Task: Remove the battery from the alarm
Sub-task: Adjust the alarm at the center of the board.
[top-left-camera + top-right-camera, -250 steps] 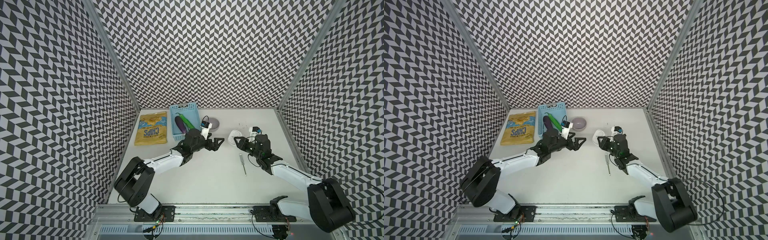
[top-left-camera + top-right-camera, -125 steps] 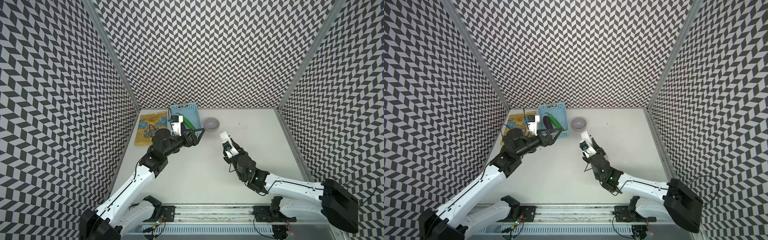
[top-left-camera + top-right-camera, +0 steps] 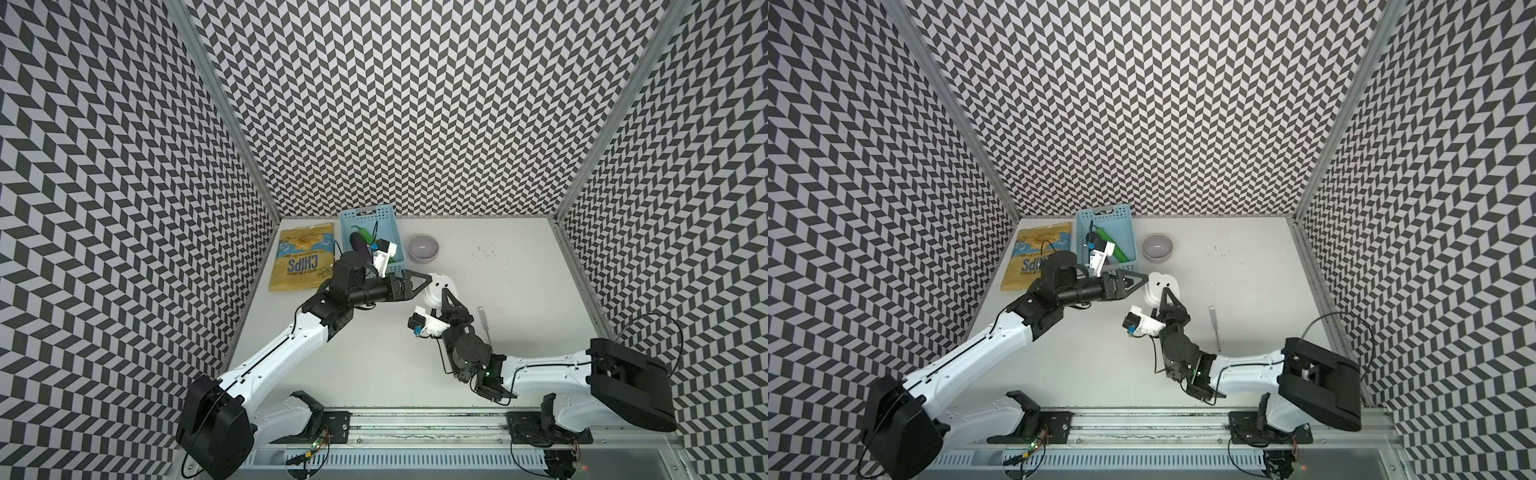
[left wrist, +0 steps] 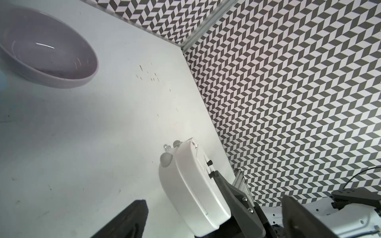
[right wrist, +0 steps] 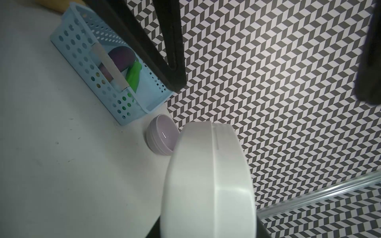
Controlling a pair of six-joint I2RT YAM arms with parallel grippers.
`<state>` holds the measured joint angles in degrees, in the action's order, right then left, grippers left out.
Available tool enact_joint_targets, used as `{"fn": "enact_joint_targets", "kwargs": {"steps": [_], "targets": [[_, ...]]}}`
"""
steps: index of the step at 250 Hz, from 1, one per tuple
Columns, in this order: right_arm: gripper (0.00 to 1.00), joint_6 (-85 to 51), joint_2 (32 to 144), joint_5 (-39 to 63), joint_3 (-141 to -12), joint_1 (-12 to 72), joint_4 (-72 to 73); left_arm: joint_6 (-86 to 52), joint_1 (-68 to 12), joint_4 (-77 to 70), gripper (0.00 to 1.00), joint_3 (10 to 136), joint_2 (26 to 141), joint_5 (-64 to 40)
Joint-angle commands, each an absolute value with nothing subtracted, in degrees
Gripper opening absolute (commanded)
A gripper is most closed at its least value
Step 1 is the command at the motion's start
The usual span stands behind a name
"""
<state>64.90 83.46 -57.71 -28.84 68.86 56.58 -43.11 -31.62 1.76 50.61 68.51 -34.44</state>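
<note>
- Alarm: it was held clear of the desk, near the middle. It was tilted, with one broad white face turned up towards the top cameras. Both wrist views showed it only edge-on.
- Right tool: it was clenched on the alarm from below and carried the whole clock. One dark finger lay across the upturned face.
- Left tool: it was released, jaws spread wide, grasping nothing. Its tips stood just beside the alarm's edge, on the side towards the blue basket. Whether they touched the casing could not be told.
- Battery: it was not visible in any view. None lay on the bare desk, in the lilac bowl or in either tool, so I judged it to be inside the alarm. The marks on the upturned face were too small to read as an open or closed slot.
- Screwdriver: it lay flat on the desk beside the right arm, apart from both tools.
- Done, as far as could be seen: the alarm was lifted and presented to the free tool.
- Left, in my judgement: reaching the slot, drawing the battery out and getting it clear of the clock. The removal itself was not yet done.
</note>
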Motion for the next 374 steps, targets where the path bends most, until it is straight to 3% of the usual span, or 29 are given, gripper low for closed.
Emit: {"fn": "enact_joint_targets", "kwargs": {"steps": [1,53,95,140,164,183,203,248,302,329,346,374], "targets": [[0.32,70.70,84.75,-59.98,-29.52,69.54,66.97,-43.24,-32.88,0.08,1.00,52.25,69.69,-36.46],[0.32,71.01,85.60,-60.50,-31.02,69.61,66.98,-44.98,-34.75,-1.75,0.88,51.34,72.06,-37.01],[0.32,70.91,86.37,-60.73,-31.70,69.65,65.67,-47.29,-35.56,-5.45,0.64,51.11,74.37,-39.82],[0.32,71.37,86.84,-61.00,-31.73,69.70,65.34,-47.41,-36.30,-6.29,0.51,51.36,75.90,-39.62],[0.32,71.80,87.01,-61.17,-31.69,69.76,64.73,-47.13,-36.81,-5.83,0.51,51.26,76.90,-38.96],[0.32,72.81,87.51,-61.10,-31.56,69.79,64.66,-46.11,-37.09,-5.13,0.67,51.28,77.83,-38.63],[0.32,74.52,88.44,-61.17,-31.16,69.78,65.90,-45.09,-37.33,-4.05,0.70,51.19,78.72,-37.74],[0.32,77.07,90.74,-61.94,-30.85,69.78,69.55,-45.57,-37.38,-4.57,0.53,50.41,79.94,-37.53],[0.33,76.98,91.23,-62.36,-30.37,69.61,70.06,-45.77,-37.27,-5.26,0.42,50.32,78.45,-36.18],[0.50,75.06,90.93,-62.42,-29.98,69.37,69.18,-45.79,-37.10,-5.88,0.28,50.15,78.33,-36.21],[0.67,72.84,89.83,-61.93,-29.42,69.26,67.69,-45.62,-36.68,-6.30,0.19,49.76,78.17,-36.04],[0.86,61.43,84.46,-58.85,-30.15,69.26,53.27,-44.55,-34.98,-7.18,0.12,48.59,76.97,-34.71]]}}
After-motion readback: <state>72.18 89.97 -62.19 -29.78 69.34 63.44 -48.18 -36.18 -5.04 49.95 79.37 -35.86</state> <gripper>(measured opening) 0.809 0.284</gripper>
